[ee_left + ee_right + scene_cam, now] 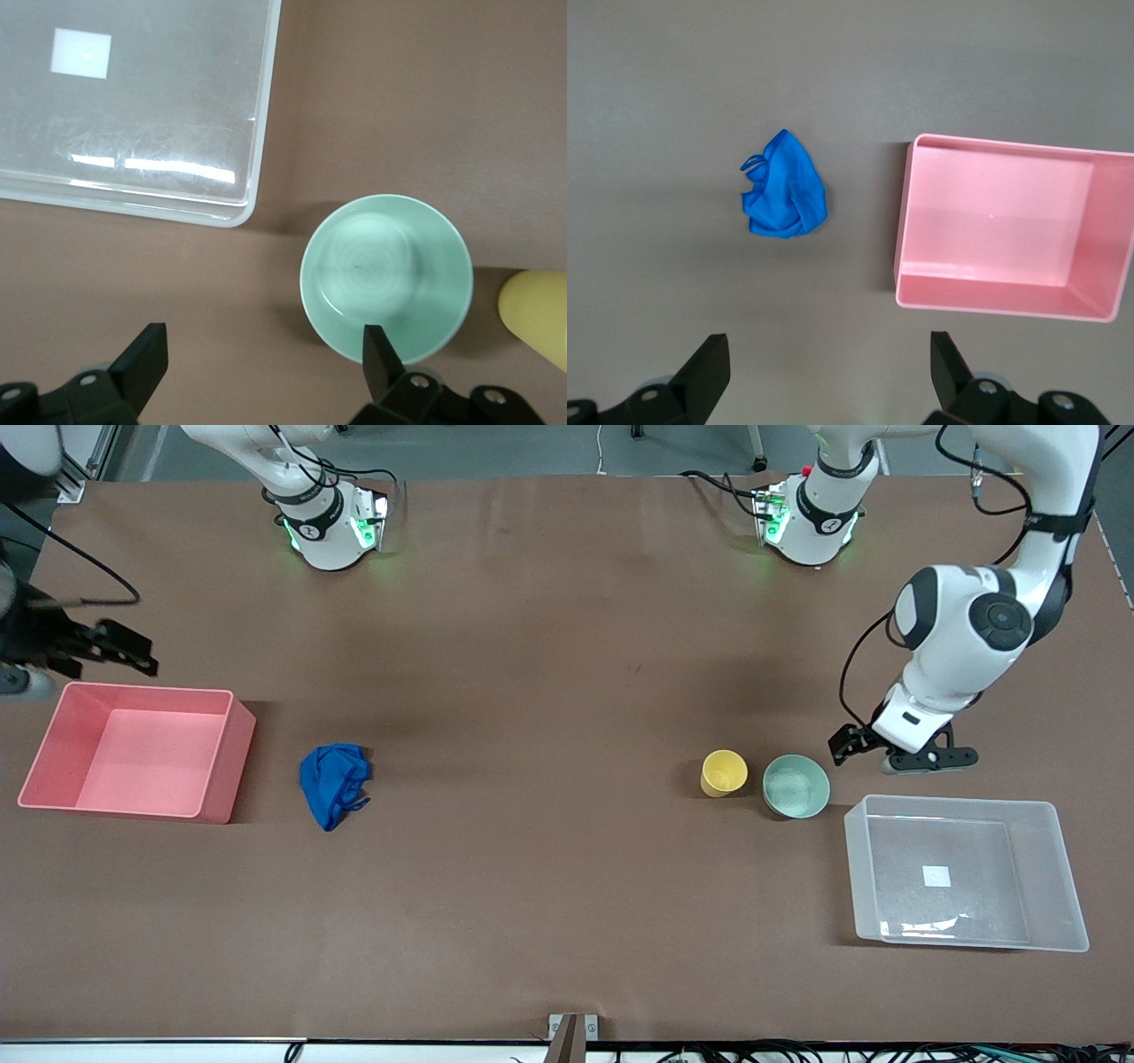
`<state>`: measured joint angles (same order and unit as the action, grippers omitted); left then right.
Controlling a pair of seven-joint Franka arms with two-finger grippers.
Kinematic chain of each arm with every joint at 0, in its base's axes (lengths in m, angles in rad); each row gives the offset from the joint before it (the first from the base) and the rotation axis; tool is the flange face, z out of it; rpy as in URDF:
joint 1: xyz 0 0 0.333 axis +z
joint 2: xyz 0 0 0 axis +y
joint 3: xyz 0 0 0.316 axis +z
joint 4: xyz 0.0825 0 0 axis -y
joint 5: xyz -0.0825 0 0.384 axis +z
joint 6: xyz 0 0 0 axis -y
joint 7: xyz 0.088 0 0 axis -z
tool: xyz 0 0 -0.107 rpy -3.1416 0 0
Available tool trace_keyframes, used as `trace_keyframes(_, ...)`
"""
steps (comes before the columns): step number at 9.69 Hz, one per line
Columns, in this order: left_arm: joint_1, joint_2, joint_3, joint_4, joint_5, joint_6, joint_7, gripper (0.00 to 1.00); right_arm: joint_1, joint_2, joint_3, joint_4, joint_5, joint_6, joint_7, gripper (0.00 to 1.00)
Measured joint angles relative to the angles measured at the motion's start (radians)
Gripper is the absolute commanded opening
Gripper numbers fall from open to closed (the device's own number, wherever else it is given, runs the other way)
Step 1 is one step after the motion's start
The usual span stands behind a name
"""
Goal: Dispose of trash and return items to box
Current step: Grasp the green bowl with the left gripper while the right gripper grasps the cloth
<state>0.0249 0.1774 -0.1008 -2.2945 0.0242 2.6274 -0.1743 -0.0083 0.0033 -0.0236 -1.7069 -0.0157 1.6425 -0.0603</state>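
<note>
The trash, a bright blue wad (332,784), lies on the table beside the pink bin (146,689); it also shows in the right wrist view (784,186). The yellow cup (724,772) and the mint-green bowl (796,786) stand side by side next to the clear box (961,803). My left gripper (895,755) hangs open and empty over the table next to the bowl (385,279) and the box (257,177). Its own view (266,359) shows the cup's edge (536,314). My right gripper (102,648) hangs open and empty by the pink bin's corner (831,367).
The pink bin (902,230) is empty and stands at the right arm's end of the table. The clear box is empty, with a white label (936,876) on its floor. Bare brown table lies between the wad and the cup.
</note>
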Motion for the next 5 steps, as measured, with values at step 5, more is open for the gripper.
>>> trace_keyframes(5, -0.028, 0.125, -0.012, 0.002, 0.000, 0.085, -0.112, 0.65, 0.024, 0.123, 0.003, -0.208, 0.000, 0.302, -0.002, 0.98)
